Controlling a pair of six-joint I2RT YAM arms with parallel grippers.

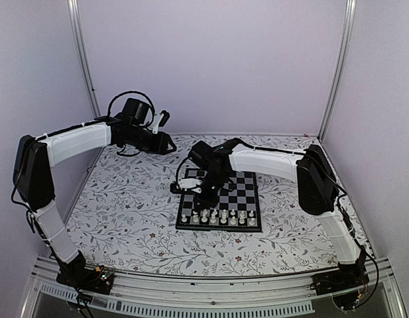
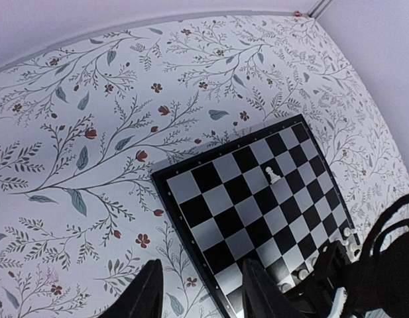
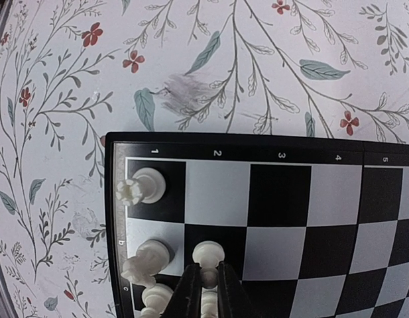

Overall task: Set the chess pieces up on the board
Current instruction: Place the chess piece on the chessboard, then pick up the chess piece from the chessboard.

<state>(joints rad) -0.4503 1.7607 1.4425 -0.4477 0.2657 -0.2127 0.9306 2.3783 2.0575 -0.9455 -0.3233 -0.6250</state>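
Observation:
The board point(image 1: 247, 192) lies at about the table's middle, with a row of white chess pieces point(image 1: 214, 216) along its near edge. My right gripper point(image 3: 205, 281) stands low over the board's left corner. Its jaws are shut on the head of a white pawn point(image 3: 208, 255) that stands upright on a black square in the second column. A rook point(image 3: 141, 187) and a knight point(image 3: 146, 260) stand just left of it. My left gripper point(image 2: 201, 291) hangs open and holds nothing, high over the tablecloth beside the board's point(image 2: 224, 199) edge. One lone pawn point(image 2: 273, 175) stands mid-board.
The floral tablecloth point(image 1: 124, 199) covers the table around the board. The right arm point(image 2: 390, 265) fills the lower right of the left wrist view. White walls and metal posts close the back and both sides.

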